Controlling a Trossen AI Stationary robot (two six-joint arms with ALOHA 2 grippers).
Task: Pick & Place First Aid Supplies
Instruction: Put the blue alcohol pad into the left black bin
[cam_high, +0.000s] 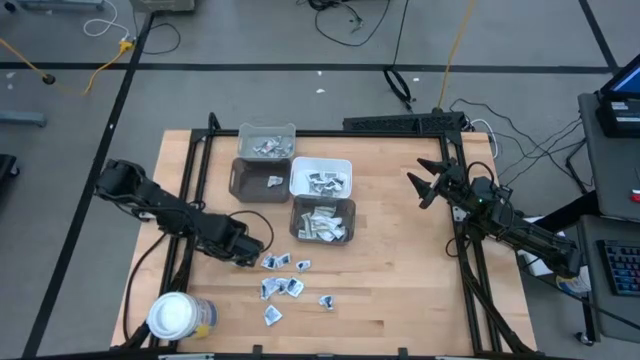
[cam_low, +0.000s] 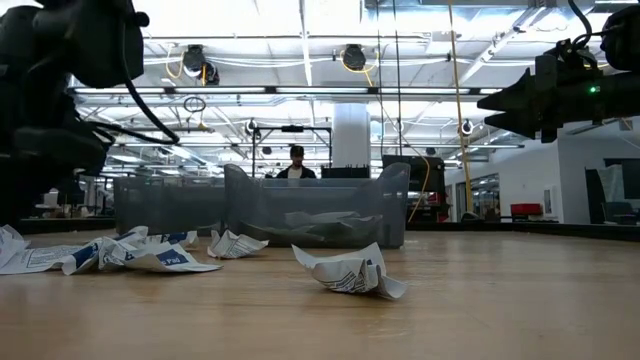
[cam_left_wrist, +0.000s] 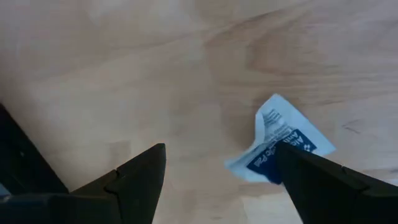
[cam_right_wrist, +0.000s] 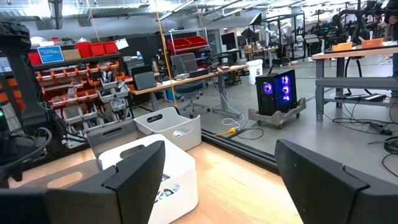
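1. Your table (cam_high: 400, 290) carries four bins (cam_high: 321, 178) at its far middle.
2. Your left gripper (cam_high: 256, 254) sits low by the loose packets (cam_high: 285, 287), jaws spread, one packet (cam_left_wrist: 280, 140) touching a finger.
3. Your right gripper (cam_high: 428, 183) hangs open at the right.
4. More packets lie in the bins.

Blue-and-white packet (cam_left_wrist: 281, 144) with partly legible print, possibly "Pad"
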